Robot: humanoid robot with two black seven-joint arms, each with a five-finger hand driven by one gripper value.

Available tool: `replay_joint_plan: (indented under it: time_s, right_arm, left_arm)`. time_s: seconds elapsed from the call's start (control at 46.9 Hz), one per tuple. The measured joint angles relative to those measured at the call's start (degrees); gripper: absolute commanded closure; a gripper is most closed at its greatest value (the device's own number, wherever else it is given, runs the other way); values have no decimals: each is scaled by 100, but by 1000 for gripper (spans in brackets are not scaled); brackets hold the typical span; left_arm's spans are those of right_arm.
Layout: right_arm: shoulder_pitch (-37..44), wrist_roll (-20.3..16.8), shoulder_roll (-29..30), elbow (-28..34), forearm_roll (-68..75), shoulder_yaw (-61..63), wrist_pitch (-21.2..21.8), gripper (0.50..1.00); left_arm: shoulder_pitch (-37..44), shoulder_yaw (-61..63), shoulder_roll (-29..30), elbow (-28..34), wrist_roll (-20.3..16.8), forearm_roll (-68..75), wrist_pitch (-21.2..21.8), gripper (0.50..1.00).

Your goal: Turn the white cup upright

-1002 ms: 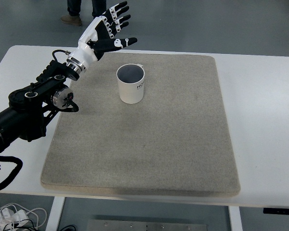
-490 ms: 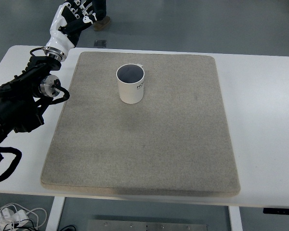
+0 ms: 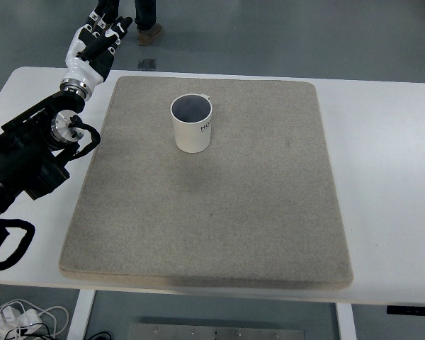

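A white cup (image 3: 193, 125) stands upright on the grey mat (image 3: 212, 212), its dark open mouth facing up, toward the mat's far middle. My left hand (image 3: 99, 37) is up past the table's far left corner, well to the left of the cup and apart from it. Its fingers are spread and hold nothing. The black left arm (image 3: 35, 149) runs along the table's left side. The right arm does not show.
The mat lies on a white table (image 3: 389, 177). A person's feet (image 3: 147, 30) stand on the floor beyond the far edge, close to my left hand. Cables (image 3: 14, 319) lie on the floor at the lower left.
My left hand has swung away from the cup, from just left of it out to the far left corner. The cup has not moved.
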Motion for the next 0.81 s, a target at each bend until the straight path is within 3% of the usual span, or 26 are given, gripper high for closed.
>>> replay_joint_plan:
  time_s: [0.128,0.277,0.533,0.81]
  right_arm:
    - [0,0,0,-1,30,-1,-9,548]
    - [1,1,0,-2,63,7,-16,548]
    - [0,0,0,-2,71,57,13,548]
    - [7,2,0,0,81,66,24,548]
  left_arm:
    - [27,-230,-167,286,583,-393,6,500]
    - [54,-443,-189,332,1013,-1010,-87,500]
    - [109,-496,-308,340,1454,-1667,-514,500]
    - [109,-536,-313,318,1491,-1695,-540,500]
